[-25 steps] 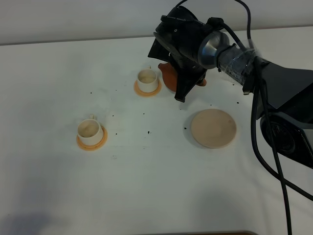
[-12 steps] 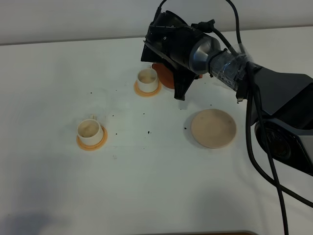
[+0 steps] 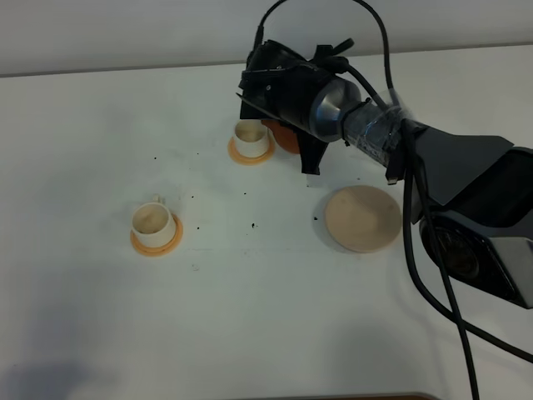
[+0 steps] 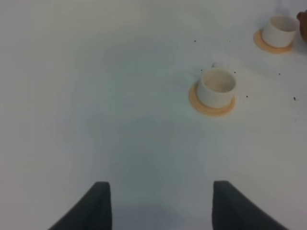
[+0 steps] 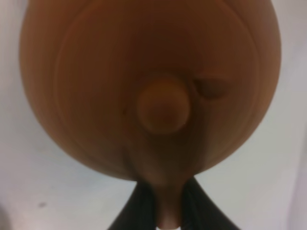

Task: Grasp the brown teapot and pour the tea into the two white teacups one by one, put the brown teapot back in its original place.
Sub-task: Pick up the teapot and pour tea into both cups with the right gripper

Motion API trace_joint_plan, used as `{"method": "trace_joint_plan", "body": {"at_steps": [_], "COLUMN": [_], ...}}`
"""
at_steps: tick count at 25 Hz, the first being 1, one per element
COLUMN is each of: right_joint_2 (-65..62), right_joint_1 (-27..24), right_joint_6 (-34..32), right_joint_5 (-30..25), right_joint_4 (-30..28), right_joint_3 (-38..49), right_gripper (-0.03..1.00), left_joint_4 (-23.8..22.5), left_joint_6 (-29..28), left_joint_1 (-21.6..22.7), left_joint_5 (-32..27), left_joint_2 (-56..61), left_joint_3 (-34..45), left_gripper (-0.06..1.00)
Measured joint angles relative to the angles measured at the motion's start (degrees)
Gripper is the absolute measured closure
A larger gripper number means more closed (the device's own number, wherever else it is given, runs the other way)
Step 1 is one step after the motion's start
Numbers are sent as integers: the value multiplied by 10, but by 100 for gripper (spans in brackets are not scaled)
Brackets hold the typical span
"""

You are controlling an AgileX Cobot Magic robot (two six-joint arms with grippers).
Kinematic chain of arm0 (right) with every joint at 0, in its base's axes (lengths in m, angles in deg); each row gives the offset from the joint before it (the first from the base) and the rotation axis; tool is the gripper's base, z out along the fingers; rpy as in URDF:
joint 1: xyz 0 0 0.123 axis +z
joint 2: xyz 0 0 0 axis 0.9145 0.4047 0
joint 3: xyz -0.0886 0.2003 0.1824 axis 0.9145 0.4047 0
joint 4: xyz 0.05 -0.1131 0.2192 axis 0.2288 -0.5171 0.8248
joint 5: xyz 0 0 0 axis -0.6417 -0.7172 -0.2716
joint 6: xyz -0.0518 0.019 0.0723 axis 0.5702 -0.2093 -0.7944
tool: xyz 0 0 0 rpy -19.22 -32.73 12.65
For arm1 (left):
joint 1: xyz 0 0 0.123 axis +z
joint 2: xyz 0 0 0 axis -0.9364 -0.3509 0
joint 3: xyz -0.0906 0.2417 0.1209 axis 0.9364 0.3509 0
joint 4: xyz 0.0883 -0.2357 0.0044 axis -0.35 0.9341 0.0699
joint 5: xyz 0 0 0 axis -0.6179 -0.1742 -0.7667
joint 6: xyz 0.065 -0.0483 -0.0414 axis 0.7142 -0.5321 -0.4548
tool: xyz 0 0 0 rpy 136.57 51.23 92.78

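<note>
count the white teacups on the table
2. The far teacup stands on an orange coaster beside the brown teapot; the near teacup stands on a second coaster toward the front left. None seems hidden.

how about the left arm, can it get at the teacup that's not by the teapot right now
Probably yes. The left end effector is open and facing that teacup, with only bare table between them. The brown teapot is off by the other teacup.

White tabletop (image 3: 250,317), scattered dark specks (image 3: 252,225), pale wall (image 3: 125,33) behind
</note>
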Motion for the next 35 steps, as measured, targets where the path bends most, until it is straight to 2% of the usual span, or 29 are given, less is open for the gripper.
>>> {"method": "trace_joint_plan", "body": {"at_steps": [28,35], "right_joint_2": [16,16], "right_joint_1": [32,34], "right_joint_6": [57,83], "right_joint_5": [31,37], "right_joint_4": [-145,-159], "right_joint_3": [0,0], "right_gripper": [88,88], "left_joint_4": [0,0], "left_joint_6": [0,0], "left_joint_1": [0,0], "left_joint_5": [0,0], "left_joint_2": [0,0], "left_joint_3": [0,0], "left_gripper": [48,48]}}
